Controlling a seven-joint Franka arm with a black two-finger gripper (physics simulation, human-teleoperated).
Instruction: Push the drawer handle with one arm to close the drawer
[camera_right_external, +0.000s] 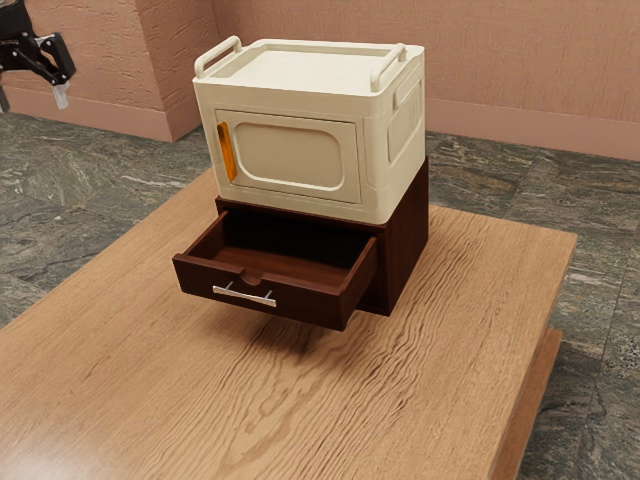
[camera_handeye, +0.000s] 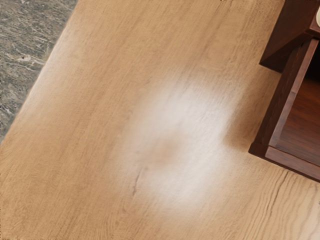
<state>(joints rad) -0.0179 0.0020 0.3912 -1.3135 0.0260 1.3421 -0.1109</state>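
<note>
Drawer (camera_right_external: 315, 309), qty 1, stands pulled out from 1 dark cabinet (camera_right_external: 407, 235), below 1 cream box (camera_right_external: 290, 155). Ext. view gives its 1 silver handle (camera_right_external: 244, 297); wrist view, its side, 1 front corner. 1 gripper (camera_right_external: 33, 98), ext. view's upper left, has 2 fingers apart.

Cream cabinet (camera_right_external: 376, 175), orange handle (camera_right_external: 226, 152); wooden table (camera_right_external: 130, 360); grey floor (camera_right_external: 80, 190); pink wall (camera_right_external: 520, 60).

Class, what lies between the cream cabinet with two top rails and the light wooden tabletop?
The dark brown wooden cabinet, its matching drawer open; the exterior view shows this.
</note>
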